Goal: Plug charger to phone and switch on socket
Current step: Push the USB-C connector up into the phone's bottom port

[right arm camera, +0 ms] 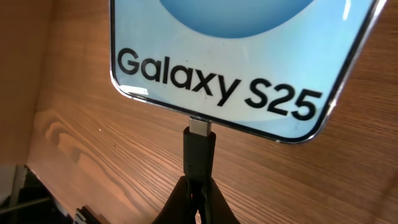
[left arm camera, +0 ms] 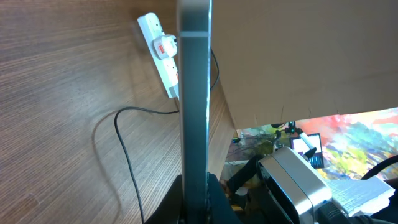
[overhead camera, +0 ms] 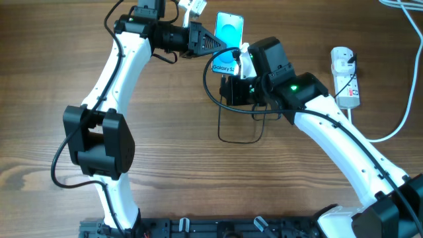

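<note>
The left arm rises along the left of the brown wooden table (overhead camera: pixel 165 132) and bends right at the far edge, where the left gripper (overhead camera: pixel 210 41) grasps the flat rectangular smartphone with the cyan screen and white "Galaxy S25" band (overhead camera: pixel 229 32). In the left wrist view the fingers clamp the phone edge-on. The right arm stretches in from the near right corner. Its right gripper (right arm camera: pixel 198 193) is clenched on the small black connector of the thin black charger cable (right arm camera: pixel 199 146), whose metal tip meets the phone's bottom edge; how deep it sits cannot be told. The slack cable loops on the table just below both grippers. The white elongated plastic power strip (overhead camera: pixel 346 79) lies well apart near the right edge, with bare wood between it and the right arm.
</note>
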